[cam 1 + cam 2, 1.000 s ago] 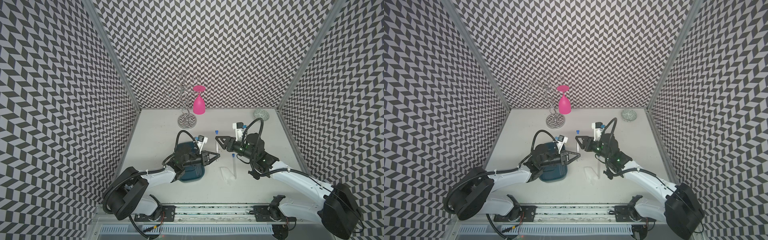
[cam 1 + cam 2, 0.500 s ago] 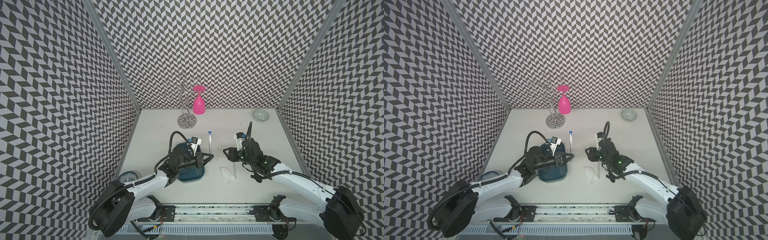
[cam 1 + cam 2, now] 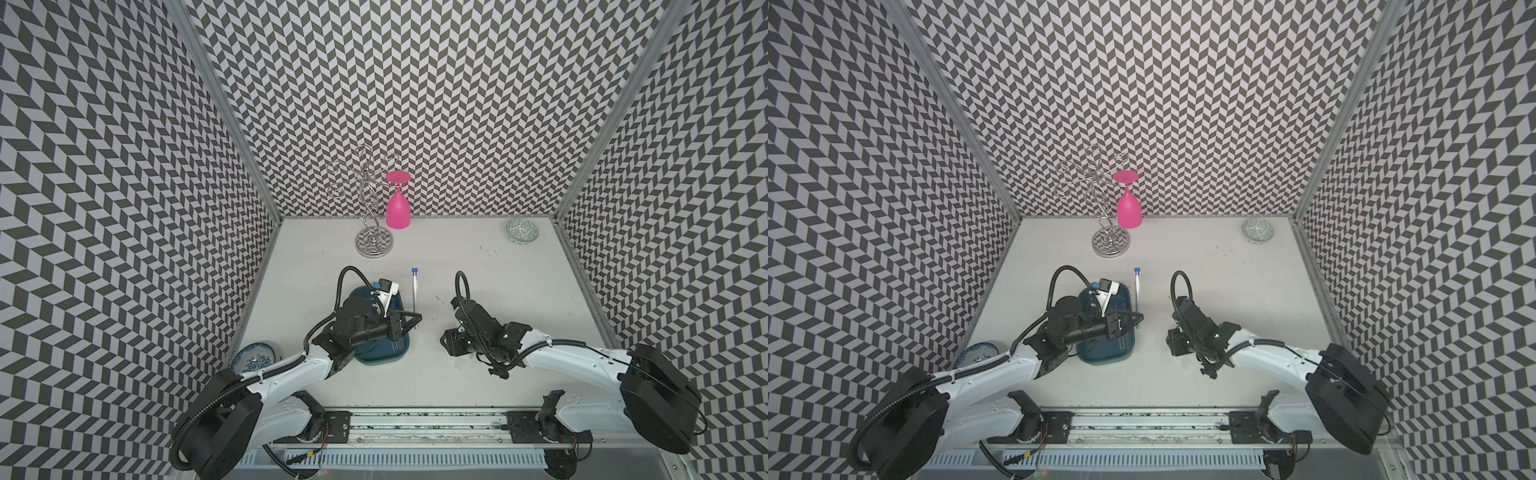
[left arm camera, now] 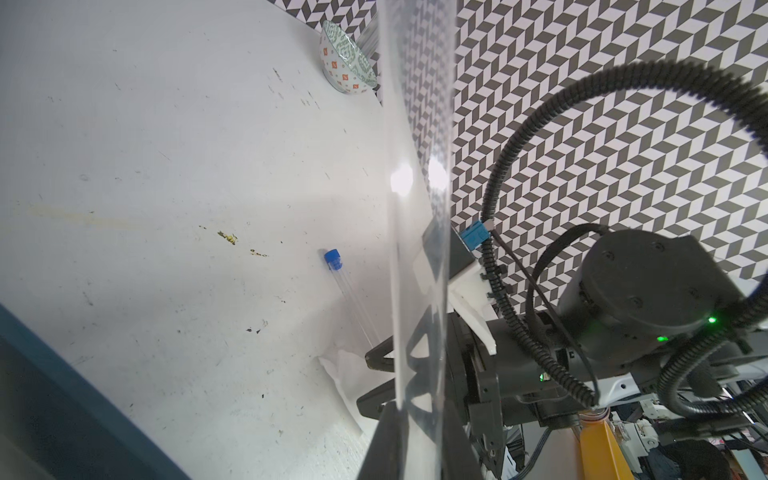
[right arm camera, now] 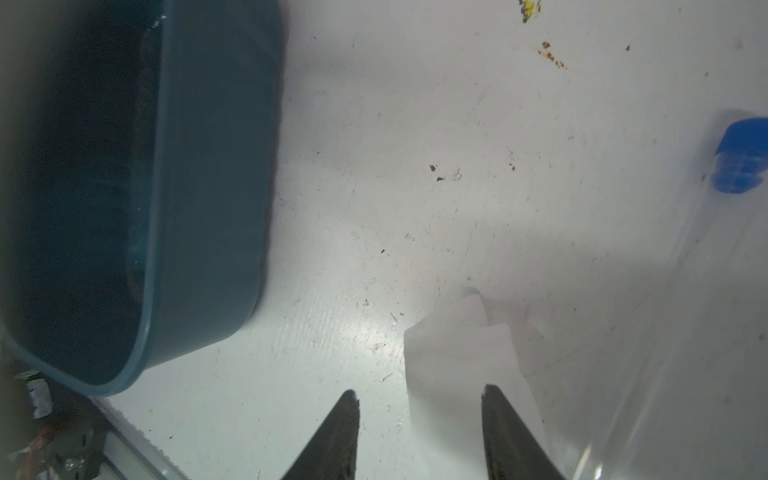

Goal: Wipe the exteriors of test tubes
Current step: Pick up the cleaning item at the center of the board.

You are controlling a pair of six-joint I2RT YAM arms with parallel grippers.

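Left tool [image 3: 417,323] is pressed together on the bottom end of a test tube [image 3: 414,297]. The tube is off the tabletop [image 3: 498,291], blue cap [image 3: 414,271] pointing at the back wall, just beside the teal tray [image 3: 386,355]. A second tube [image 4: 353,303] lies flat on the tabletop next to the tissue [image 5: 457,361]. Change over the last second: right tool [image 5: 419,415] was up beside the held tube and is now down at the tissue, and the left arm has shifted its tube slightly toward the tray. Right tool is spread, with the tissue between and ahead of the tips, not pinched as far as the wrist view shows. My read: nothing is wiping right now, right arm is fetching the wipe. Next it needs a clean pinch on the tissue without nudging the loose tube, then back up to the held one.
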